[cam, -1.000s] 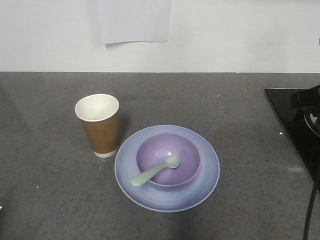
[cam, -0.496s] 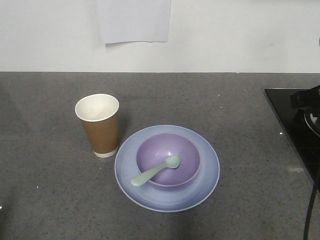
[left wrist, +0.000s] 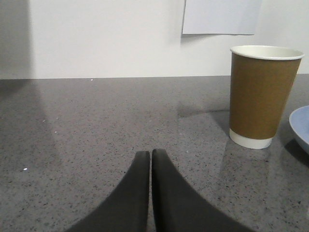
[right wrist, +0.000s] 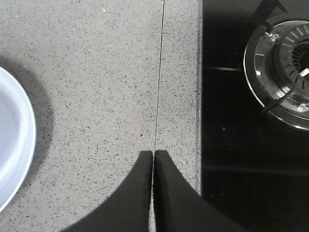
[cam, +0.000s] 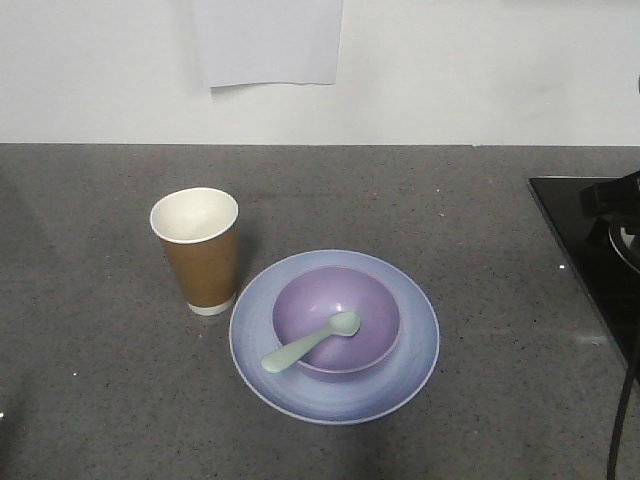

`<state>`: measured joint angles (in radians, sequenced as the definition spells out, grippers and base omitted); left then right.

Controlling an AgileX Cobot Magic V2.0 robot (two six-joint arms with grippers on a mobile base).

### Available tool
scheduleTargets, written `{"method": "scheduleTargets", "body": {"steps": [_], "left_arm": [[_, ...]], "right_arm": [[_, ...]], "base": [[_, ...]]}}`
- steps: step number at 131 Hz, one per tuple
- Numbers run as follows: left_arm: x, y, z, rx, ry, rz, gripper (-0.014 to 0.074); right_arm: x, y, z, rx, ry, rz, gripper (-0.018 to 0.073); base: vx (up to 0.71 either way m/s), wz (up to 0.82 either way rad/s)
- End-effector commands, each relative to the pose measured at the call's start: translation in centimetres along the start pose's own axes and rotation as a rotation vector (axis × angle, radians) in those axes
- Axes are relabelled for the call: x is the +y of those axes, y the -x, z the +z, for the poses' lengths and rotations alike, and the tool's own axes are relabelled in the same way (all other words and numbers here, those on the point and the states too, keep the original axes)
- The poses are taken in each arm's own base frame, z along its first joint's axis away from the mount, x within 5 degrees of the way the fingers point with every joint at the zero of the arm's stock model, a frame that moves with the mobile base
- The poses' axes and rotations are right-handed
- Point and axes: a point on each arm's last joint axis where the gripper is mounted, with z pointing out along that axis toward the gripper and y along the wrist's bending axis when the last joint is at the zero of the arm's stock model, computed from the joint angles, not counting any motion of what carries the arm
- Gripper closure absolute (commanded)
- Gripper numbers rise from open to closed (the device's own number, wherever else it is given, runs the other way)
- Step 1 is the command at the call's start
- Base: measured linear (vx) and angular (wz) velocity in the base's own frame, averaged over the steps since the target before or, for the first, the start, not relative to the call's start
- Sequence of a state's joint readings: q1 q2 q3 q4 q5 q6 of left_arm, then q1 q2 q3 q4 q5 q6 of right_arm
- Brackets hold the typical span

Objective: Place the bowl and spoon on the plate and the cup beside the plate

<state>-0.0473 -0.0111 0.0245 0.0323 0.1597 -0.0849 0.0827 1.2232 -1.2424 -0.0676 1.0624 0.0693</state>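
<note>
1. the round pale blue-lavender plate (cam: pixel 262 350) lies on the grey speckled counter (cam: pixel 90 380).
2. the deep lavender-purple plastic bowl (cam: pixel 370 300) sits on it, holding the small mint-green plastic spoon (cam: pixel 310 342).
3. the tall brown paper cup (cam: pixel 202 255) stands upright just beside the plate.

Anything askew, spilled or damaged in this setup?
Nothing stands out. The bowl sits upright and roughly centred on the plate, the spoon lies in it with its handle over the near-left rim, and the cup stands upright just left of the plate. No spills or damage visible.
</note>
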Motion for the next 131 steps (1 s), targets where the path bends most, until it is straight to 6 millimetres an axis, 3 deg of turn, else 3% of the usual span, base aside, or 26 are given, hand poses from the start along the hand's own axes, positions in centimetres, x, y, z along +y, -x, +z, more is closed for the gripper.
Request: {"method": "scheduleTargets", "body": {"steps": [1,76,108,122,131], "left_arm": [[-0.1,0.5,-0.1,-0.085,-0.015,-0.009,0.0604],[-0.1,0.5,-0.1,-0.085,-0.015,-0.009,0.0604],[-0.1,0.5,-0.1,-0.085,-0.015,-0.009,0.0604],[-0.1,0.5,-0.1,-0.085,-0.015,-0.009,0.0604],[-0.1,0.5,-0.1,-0.085,-0.015,-0.009,0.0604]], "right_arm": [[-0.2,0.7,-1.4,-0.089,-0.005,-0.002,0.0566],[-0.1,0.6,-1.8,-0.102,0.004,0.004,0.0566],[-0.4,-0.6,-7.0,-0.407,0.012,-0.015,0.0566],[-0.4,-2.6,-7.1,-0.550,0.017,-0.023,0.0566],[-0.4,-4.4,-6.1,-0.609,0.023,-0.026,0.0566]], "base": [[0.00,0.00],[0.00,0.00],[0.00,0.00],[0.00,0.00],[0.00,0.00]]}}
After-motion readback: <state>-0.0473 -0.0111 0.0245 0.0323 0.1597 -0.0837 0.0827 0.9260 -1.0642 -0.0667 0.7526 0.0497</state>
